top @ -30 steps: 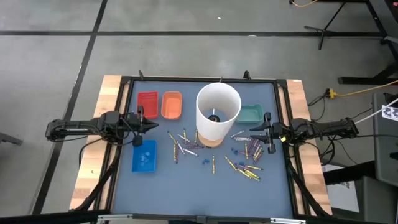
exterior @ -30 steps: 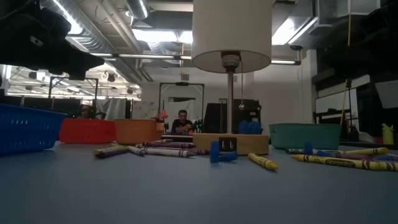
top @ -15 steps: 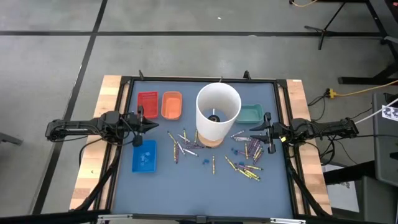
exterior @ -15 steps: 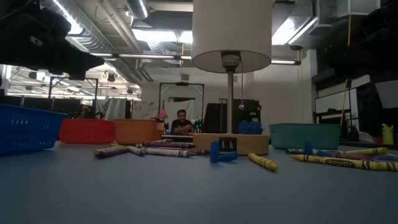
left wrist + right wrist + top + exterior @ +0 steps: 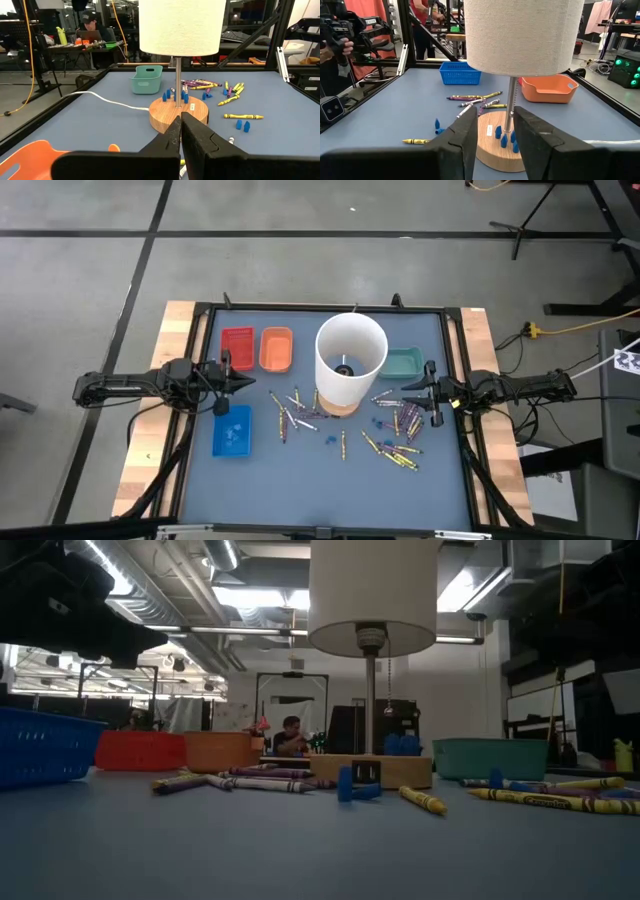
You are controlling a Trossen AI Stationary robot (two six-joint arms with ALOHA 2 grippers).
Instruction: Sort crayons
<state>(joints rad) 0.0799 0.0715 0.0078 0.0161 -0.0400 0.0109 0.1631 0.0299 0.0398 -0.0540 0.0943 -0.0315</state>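
Crayons (image 5: 395,442) lie loose on the blue-grey table (image 5: 300,490), in two scatters either side of a white lamp (image 5: 350,360). Right-hand scatter: yellow and purple sticks, mixed, spreading from beside the lamp's wooden base (image 5: 178,114) toward the table's right edge. Left-hand scatter (image 5: 290,410): purple and gold-brown sticks, fewer, lying just beside the base. One yellow crayon (image 5: 343,444) sits alone nearer the front edge. Small blue pieces (image 5: 329,441) are dotted among them (what they are cannot be told); a few stand on the wooden base itself.

Four trays ring the scatter. Red tray (image 5: 237,346) and orange tray (image 5: 276,348) sit side by side at the back left. Teal tray (image 5: 404,362) sits back right, just behind the right-hand crayons. Blue tray (image 5: 232,430) sits front left, with a few small blue bits inside.

Left gripper (image 5: 244,383): hangs over the left side of the table, between the red and blue trays, fingers pressed together, nothing between them. Right gripper (image 5: 410,402): over the right-hand scatter, fingers parted with a clear gap, holding nothing (lamp stem visible through the gap in its wrist view).

A person (image 5: 290,736) sits at a desk in the room beyond.
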